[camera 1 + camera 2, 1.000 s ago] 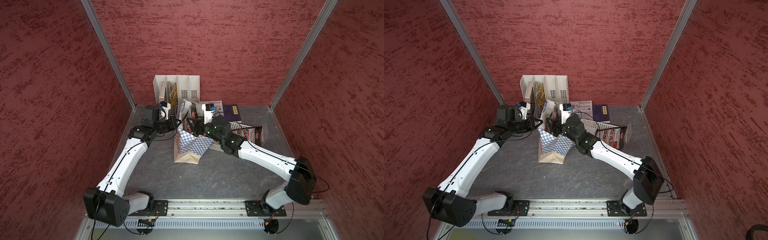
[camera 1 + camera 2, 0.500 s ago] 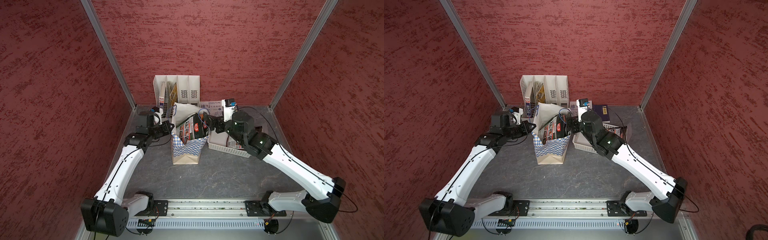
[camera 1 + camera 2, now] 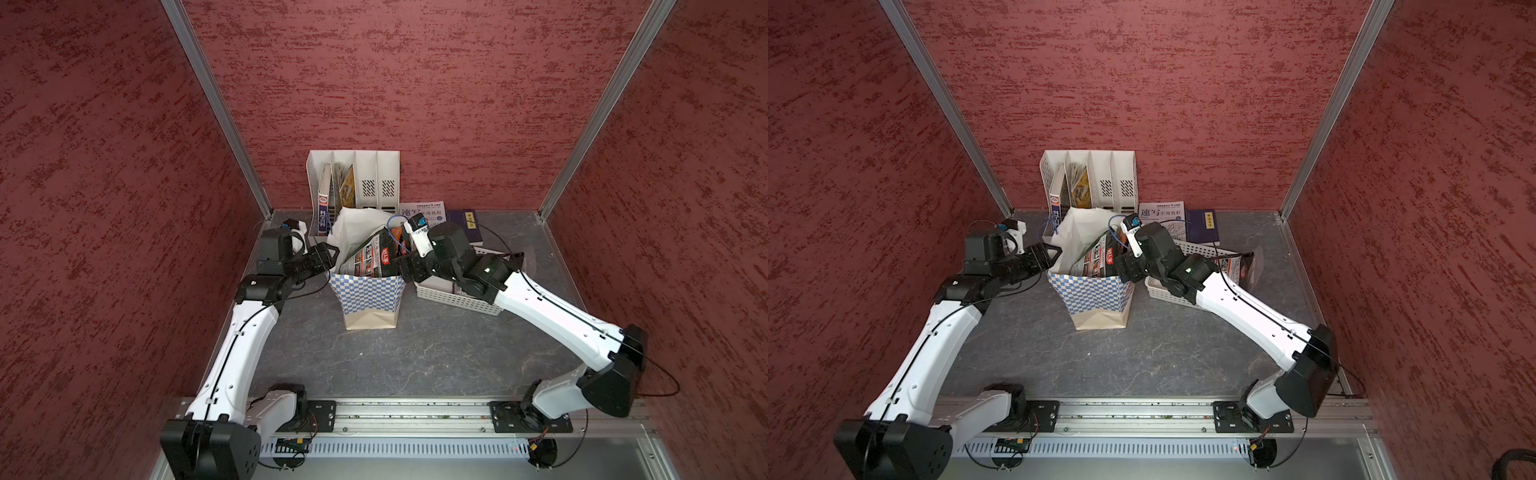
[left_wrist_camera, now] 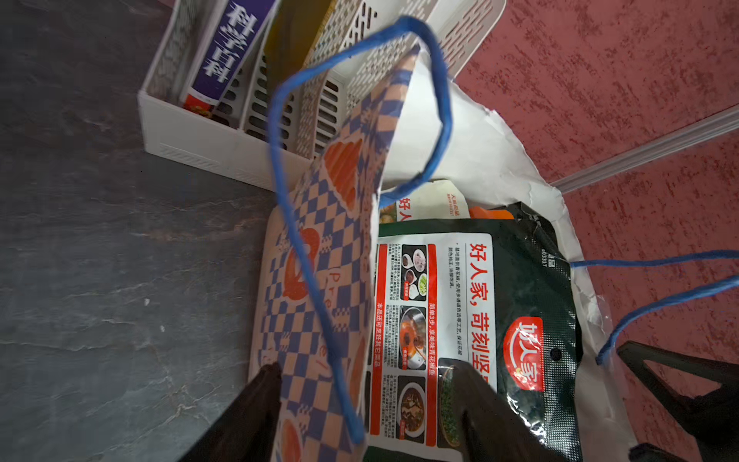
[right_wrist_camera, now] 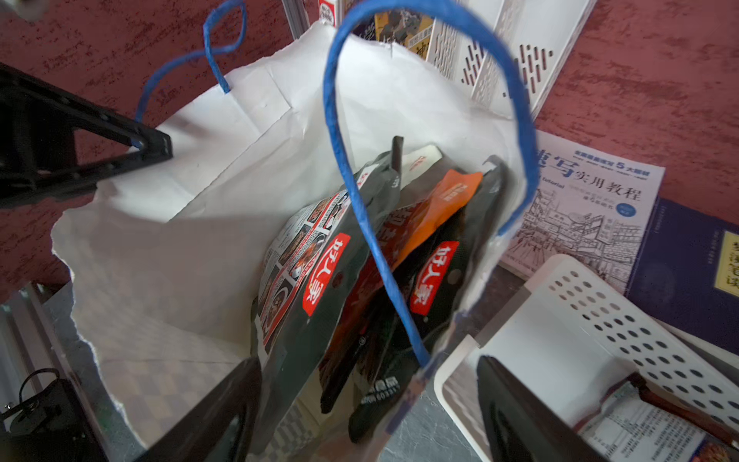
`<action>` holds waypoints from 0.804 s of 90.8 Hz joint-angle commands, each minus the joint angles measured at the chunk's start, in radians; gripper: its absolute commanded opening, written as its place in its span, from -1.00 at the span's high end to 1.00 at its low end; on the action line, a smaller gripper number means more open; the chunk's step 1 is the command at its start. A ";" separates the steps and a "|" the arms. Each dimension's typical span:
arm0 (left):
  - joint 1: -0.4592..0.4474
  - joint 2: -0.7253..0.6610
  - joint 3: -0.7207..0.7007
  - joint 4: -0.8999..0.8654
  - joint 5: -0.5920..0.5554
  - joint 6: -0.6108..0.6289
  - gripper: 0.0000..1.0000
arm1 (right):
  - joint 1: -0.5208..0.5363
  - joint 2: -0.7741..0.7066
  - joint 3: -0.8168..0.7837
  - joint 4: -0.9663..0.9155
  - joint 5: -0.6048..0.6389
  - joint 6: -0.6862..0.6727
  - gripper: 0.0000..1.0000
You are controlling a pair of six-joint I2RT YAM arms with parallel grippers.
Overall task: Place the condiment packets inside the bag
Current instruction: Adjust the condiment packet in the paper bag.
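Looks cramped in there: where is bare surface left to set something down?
The widest bare patch is the grey tabletop in front of the bag, bordered by the left arm, the right arm and the front rail. The back is crowded: file holder, books, basket and bag stand close together.

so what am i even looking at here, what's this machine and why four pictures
Two white robot arms stand on a rail at the front of a grey table, each ending in a two-fingered gripper. Two pictures look down from above, nearly the same view; two come from cameras on the wrists. On the table are a checkered paper bag, a white basket, a white file holder and some books. Foil condiment packets stand inside the bag; another packet seems to lie in the basket. The left gripper and the right gripper are at the bag's rim, jaws open, holding nothing.
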 commanded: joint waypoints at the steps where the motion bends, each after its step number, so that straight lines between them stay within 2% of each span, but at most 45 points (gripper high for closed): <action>1: 0.023 -0.071 0.050 -0.066 -0.057 0.051 -0.65 | -0.006 0.027 0.057 -0.036 0.023 0.028 -0.66; 14: 0.024 -0.067 0.138 -0.105 0.001 0.107 -0.77 | -0.013 0.041 0.074 -0.005 0.092 0.065 -0.39; 28: -0.014 -0.004 0.236 -0.114 0.066 0.135 -0.77 | -0.013 0.067 0.111 0.046 0.079 0.068 0.24; 35: -0.067 0.043 0.289 -0.123 0.065 0.142 -0.77 | -0.013 0.083 0.138 0.079 0.025 0.077 0.58; 46: -0.204 0.128 0.360 -0.139 0.024 0.135 -0.77 | -0.013 0.093 0.144 0.184 -0.163 0.101 0.98; 52: -0.271 0.187 0.397 -0.178 -0.010 0.142 -0.77 | -0.013 0.080 0.130 0.223 -0.184 0.117 1.00; 73: -0.438 0.381 0.529 -0.325 -0.146 0.166 -0.77 | -0.033 -0.030 0.017 0.253 -0.038 0.134 1.00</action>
